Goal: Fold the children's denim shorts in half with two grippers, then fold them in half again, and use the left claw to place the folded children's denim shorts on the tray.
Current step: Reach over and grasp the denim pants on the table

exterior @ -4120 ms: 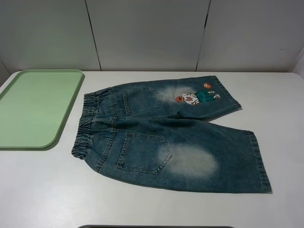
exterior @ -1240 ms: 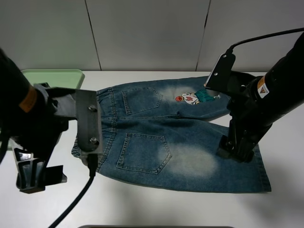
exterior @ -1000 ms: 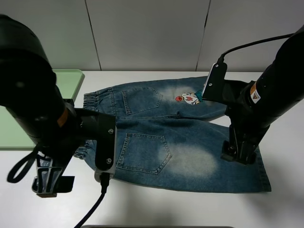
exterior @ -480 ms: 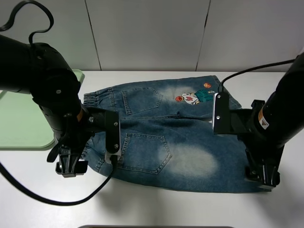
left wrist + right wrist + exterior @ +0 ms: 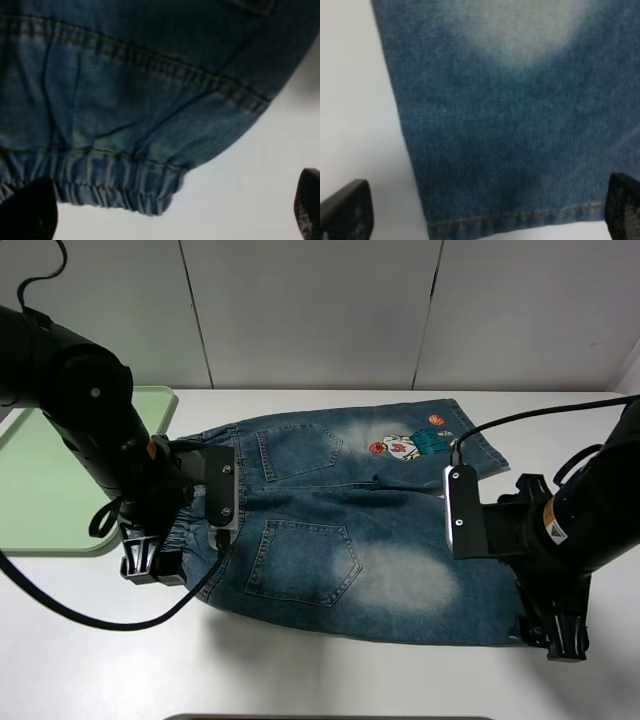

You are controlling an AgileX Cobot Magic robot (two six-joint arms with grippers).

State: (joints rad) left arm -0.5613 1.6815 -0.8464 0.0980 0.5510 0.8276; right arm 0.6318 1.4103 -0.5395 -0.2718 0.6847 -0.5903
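Couldn't see everything from up top. The left arm sat over the elastic waist of the denim shorts [image 5: 350, 530] and clipped the near corner of the green tray [image 5: 60, 470], and the right arm covered the hem of the nearer leg. From there both sets of jaws were just dark lumps, so no way to judge the gap.

The wrist cams sorted that out. The left gripper [image 5: 167, 220] had its fingers [image 5: 27, 210] spread wide, only the tips poking in at the frame corners. The gathered waistband corner lay between them and nothing was pinched. One tip overlapped the elastic, but I couldn't tell if it actually touched. The right gripper [image 5: 485, 220] looked the same: fingers [image 5: 622, 205] wide apart either side of the leg hem, with no cloth clamped.

The shorts lay flat, unfolded, on the white table [image 5: 300, 670], just beside the tray but not on it. Only the high view showed the cartoon print [image 5: 410, 443] on the far leg, both back pockets and the tray. The wrist views were just blurry denim and table.
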